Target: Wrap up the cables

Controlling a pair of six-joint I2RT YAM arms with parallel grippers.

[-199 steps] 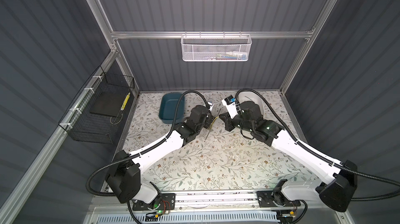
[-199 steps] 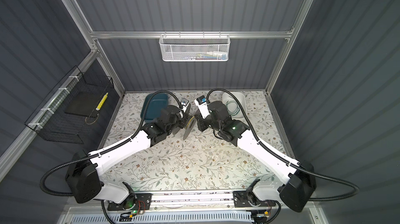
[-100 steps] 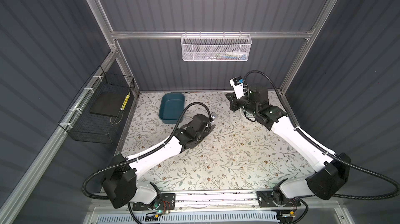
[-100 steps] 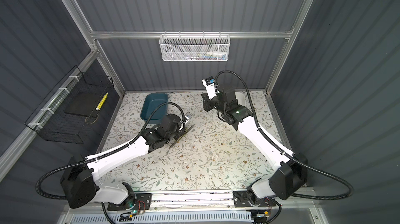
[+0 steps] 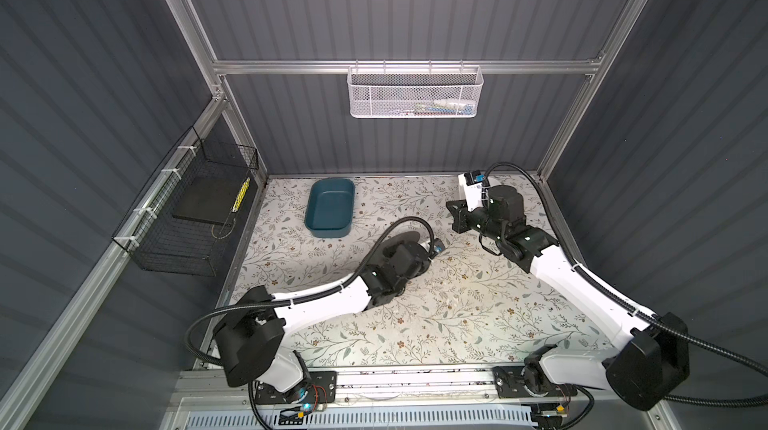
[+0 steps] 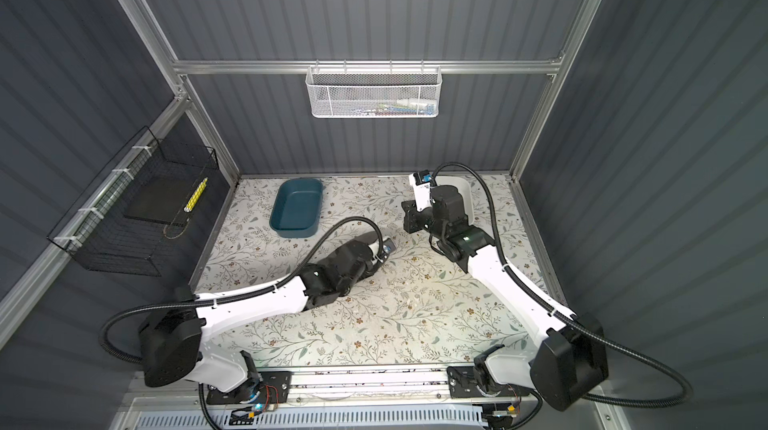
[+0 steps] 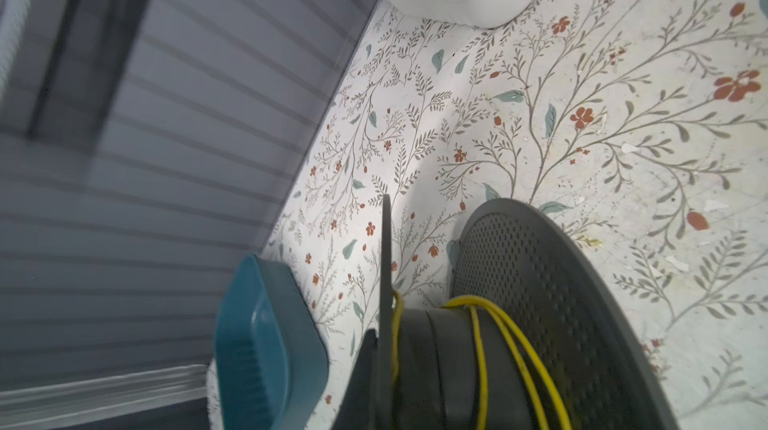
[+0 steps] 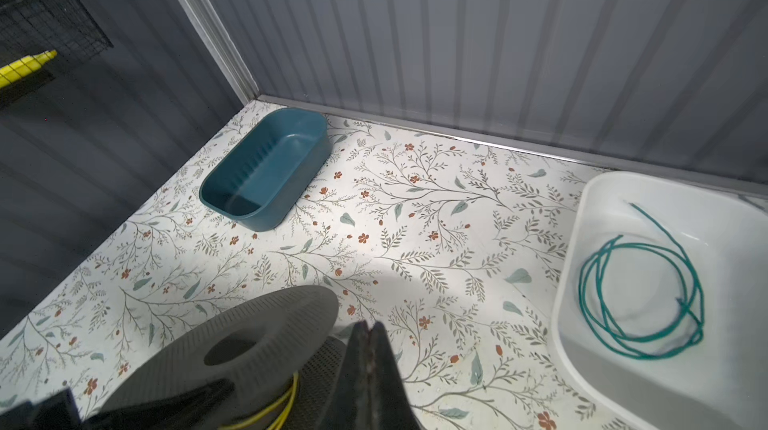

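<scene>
Yellow cable (image 7: pixel 500 336) is wound on the grey reel (image 5: pixel 402 237), which in both top views lies mid-table at the tip of your left arm. The right gripper (image 5: pixel 456 215) hangs near the white tub (image 6: pixel 468 195) at the back. In the left wrist view a few yellow turns cross the hub loosely, and the left gripper (image 7: pixel 374 355) looks clamped on the reel's thin flange, so hold it steady. In the right wrist view the right gripper's jaws are pressed together and empty, and the green cable (image 8: pixel 640 295) lies coiled in the tub. Spread the jaws before reaching in, take a free end rather than the whole coil, and lift slowly so the loops don't spring out.
</scene>
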